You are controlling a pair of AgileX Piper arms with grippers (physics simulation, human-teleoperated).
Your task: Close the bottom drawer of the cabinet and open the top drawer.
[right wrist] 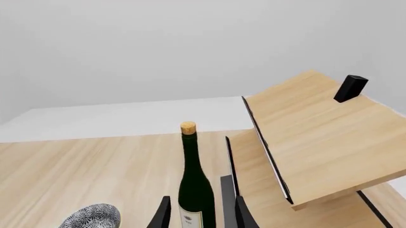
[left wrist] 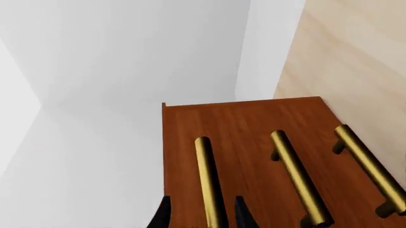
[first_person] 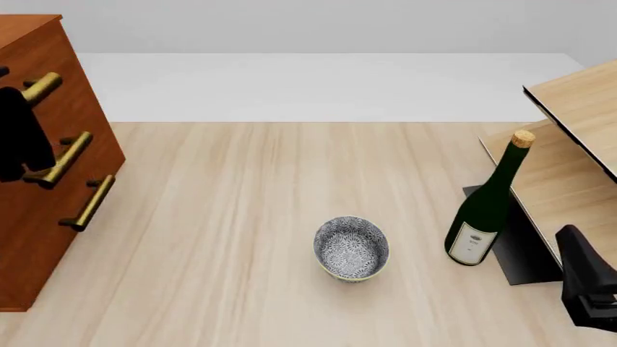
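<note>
cabinet (first_person: pixel 48 166): far left of table, front facing right in front view; all three fronts look flush, no drawer visibly protruding.
top drawer (first_person: pixel 72 94): uppermost; brass handle (left wrist: pixel 209 183) between the left fingers in left wrist view.
bottom drawer (first_person: pixel 82 224): lowest, apparently shut.
left gripper (left wrist: pixel 201 216): fingers parted either side of top handle; contact not discernible.
right gripper (right wrist: pixel 201 213): fingers apart, empty, near wine bottle (first_person: pixel 487 206).
handling: rigid wood, probably heavy; smooth bar likely slippery, best gripped mid-bar, pulled straight.

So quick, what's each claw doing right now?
Left claw: open, one finger on each side of a brass handle, not squeezing it.
Right claw: open, holding nothing; the wine bottle shows between its fingers.
</note>
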